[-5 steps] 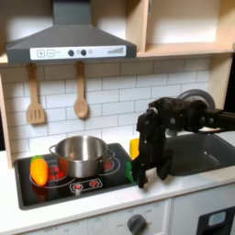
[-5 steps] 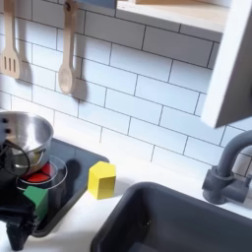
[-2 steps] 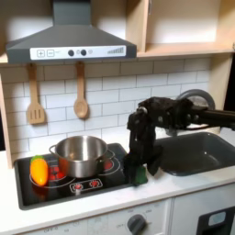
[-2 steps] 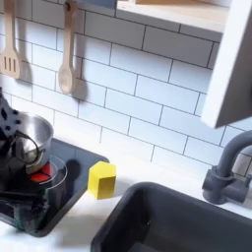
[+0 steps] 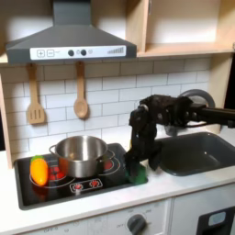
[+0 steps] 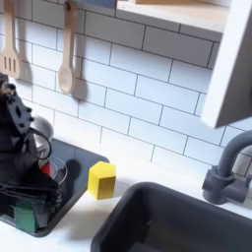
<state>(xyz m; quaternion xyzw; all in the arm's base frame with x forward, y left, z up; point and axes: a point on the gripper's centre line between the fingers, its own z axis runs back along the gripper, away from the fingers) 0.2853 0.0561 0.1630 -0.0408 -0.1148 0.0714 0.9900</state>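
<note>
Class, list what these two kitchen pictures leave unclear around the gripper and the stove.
- Gripper grip on the green block: blurred in both exterior views, so open or shut is unclear.
- Yellow block: the arm covers it in the first exterior view.
- Pot contents: hidden by its rim.
- Stove knob markings: too small.

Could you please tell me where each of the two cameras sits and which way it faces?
First exterior view: sits in front of the toy kitchen, facing the tiled wall; shows the arm reaching in from the first exterior view's right, gripper low over the stove.
Second exterior view: sits close over the sink, looking along the counter toward the stove; shows the gripper.
Shared: stove, pot, green block, wooden utensils.
</note>
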